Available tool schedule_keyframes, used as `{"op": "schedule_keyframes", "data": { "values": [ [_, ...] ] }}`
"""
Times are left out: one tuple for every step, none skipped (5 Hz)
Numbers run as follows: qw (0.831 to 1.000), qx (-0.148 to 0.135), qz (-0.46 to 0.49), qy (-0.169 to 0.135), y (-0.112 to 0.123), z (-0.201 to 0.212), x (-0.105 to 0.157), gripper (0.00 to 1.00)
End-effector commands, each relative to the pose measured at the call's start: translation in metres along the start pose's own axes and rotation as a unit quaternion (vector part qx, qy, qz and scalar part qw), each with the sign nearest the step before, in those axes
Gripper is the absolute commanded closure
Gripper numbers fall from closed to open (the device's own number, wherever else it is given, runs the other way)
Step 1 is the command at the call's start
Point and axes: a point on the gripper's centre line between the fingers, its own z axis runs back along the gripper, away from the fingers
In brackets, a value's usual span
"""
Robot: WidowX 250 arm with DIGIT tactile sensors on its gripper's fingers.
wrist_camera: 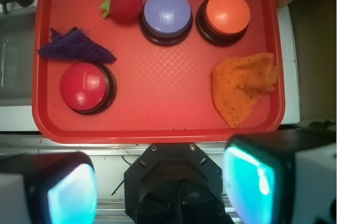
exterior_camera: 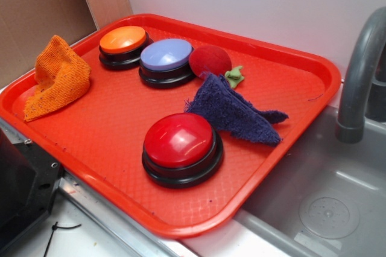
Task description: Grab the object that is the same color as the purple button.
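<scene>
Wrist view looks straight down on a red plastic tray (wrist_camera: 158,124), with the end effector (wrist_camera: 158,187) at the bottom edge: two glowing teal-faced fingers (wrist_camera: 71,195) set wide apart, nothing between them, hovering short of the tray's near rim. Target is the dark purple fuzzy terry rag (wrist_camera: 73,47), same colour family as the pale lavender dome button on a black base (wrist_camera: 167,13). Rag sits at the tray's left side in this view, so it lies ahead and to the left of the end effector, well apart from it. It touches or just overlaps the top edge of the big red dome button (wrist_camera: 85,86); the red plush ball with green leaf (wrist_camera: 125,4) is near, further ahead. Rag's long axis runs roughly left-right across the wrist frame, lying lower at the far-left end, crumpled higher toward tray centre. Distractors: orange dome button (wrist_camera: 227,13) and orange knitted cloth (wrist_camera: 242,84) on the right side. Judgement: reach not begun; the move calls for shifting left and forward, then descending onto the bunched part, clear of the red button.
</scene>
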Motion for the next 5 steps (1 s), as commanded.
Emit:
{"op": "schedule_keyframes", "data": {
  "values": [
    [1.000, 0.000, 0.000, 0.000, 0.000, 0.000, 0.000, 0.00],
    [0.995, 0.032, -0.094, 0.005, -0.008, -0.013, 0.021, 0.00],
    [0.987, 0.007, -0.163, 0.007, -0.015, -0.030, 0.042, 0.00],
    [0.974, 0.005, -0.226, -0.007, -0.027, -0.060, 0.073, 0.00],
    [0.957, -0.026, -0.286, -0.038, -0.048, -0.090, 0.096, 0.00]
  ]
}}
